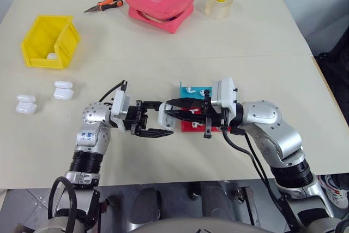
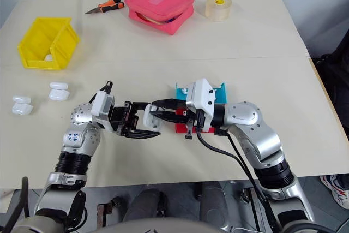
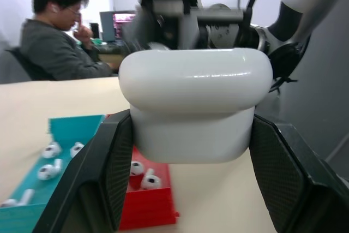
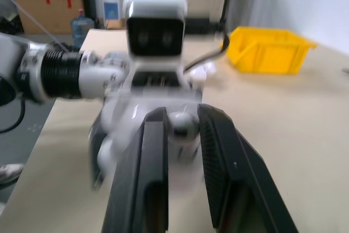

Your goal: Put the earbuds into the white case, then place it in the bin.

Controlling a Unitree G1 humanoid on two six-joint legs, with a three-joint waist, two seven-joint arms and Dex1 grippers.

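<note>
My left gripper (image 1: 162, 121) is shut on the white case (image 3: 195, 107), holding it above the table in front of me; its black fingers (image 3: 109, 173) clamp both sides. My right gripper (image 4: 184, 114) faces it from the right, shut on one small white earbud (image 4: 182, 126), and its tips reach the case (image 1: 165, 116). I cannot tell how the case's lid stands. More earbuds (image 3: 52, 162) lie in the teal tray (image 1: 188, 88), and others (image 3: 144, 177) in the red tray (image 3: 147, 205) below my grippers. The yellow bin (image 1: 49, 42) stands far left.
Two spare white cases (image 1: 63, 90) (image 1: 25, 103) lie left of my left arm, and one white case (image 1: 52, 55) sits in the bin. A pink pouch (image 1: 161, 5), tape roll (image 1: 220, 4) and orange pliers (image 1: 103, 5) lie at the back. A seated person (image 3: 54, 42) is beyond the table.
</note>
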